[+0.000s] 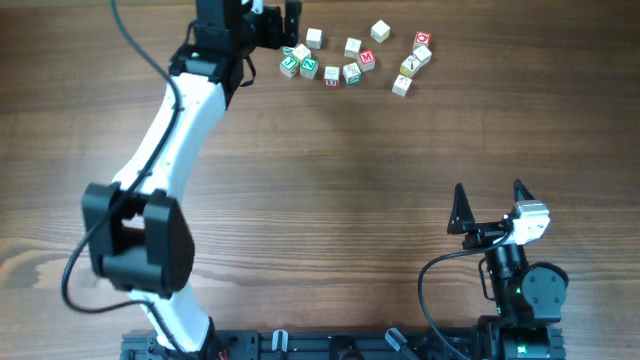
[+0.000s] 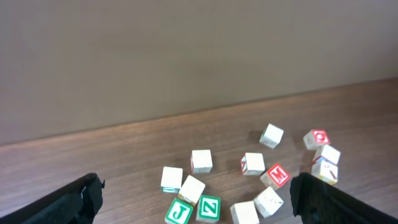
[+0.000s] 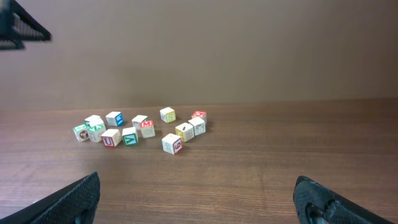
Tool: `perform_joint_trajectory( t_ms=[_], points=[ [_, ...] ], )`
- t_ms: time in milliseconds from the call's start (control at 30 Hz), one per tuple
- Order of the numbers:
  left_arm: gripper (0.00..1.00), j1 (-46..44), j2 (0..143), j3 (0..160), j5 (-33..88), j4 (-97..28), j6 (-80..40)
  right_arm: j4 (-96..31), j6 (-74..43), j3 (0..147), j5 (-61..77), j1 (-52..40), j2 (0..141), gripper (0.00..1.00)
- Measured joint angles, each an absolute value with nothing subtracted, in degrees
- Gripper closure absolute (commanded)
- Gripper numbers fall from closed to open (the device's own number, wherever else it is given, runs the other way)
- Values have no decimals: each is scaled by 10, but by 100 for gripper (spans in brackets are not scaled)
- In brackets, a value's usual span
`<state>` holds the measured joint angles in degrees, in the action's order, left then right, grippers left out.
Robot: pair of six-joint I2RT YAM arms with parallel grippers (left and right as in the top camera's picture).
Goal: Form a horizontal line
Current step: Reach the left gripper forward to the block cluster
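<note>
Several small wooden letter cubes lie scattered at the table's far edge. The red-faced M cube (image 1: 367,60) sits mid-cluster and shows in the left wrist view (image 2: 276,175) and the right wrist view (image 3: 147,125). Two pale cubes (image 1: 351,72) (image 1: 332,75) lie to its left in a loose slant, not a straight row. My left gripper (image 1: 278,30) is open and empty above the cluster's left end, its fingers wide apart over the cubes (image 2: 196,202). My right gripper (image 1: 489,195) is open and empty near the front right, far from the cubes (image 3: 198,186).
Two green-faced cubes, J (image 2: 179,211) and N (image 2: 208,208), lie at the cluster's left under my left gripper. A column of cubes (image 1: 421,56) with red and yellow faces lies at the right end. Bare wooden table (image 1: 330,200) spreads between the cluster and my right arm.
</note>
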<state>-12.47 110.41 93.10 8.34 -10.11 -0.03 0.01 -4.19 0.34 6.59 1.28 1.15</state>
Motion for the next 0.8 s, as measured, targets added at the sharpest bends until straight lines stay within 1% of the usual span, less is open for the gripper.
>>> perform_joint_trajectory(
  t_ms=[267,467,533,633,800],
  points=[
    [0,-159,1171,938,82,-94,0,0,-42,3,66,13,12,0],
    [0,-161,1177,939,81,-110,0,0,-42,3,66,13,12,0],
    [0,-161,1178,939,82,-98,0,0,-42,3,66,13,12,0],
    [0,-161,1178,941,81,-77,-14,0,-42,3,66,13,12,0],
    [0,-161,1180,977,52,-88,-58,0,-42,3,66,13,12,0]
  ],
)
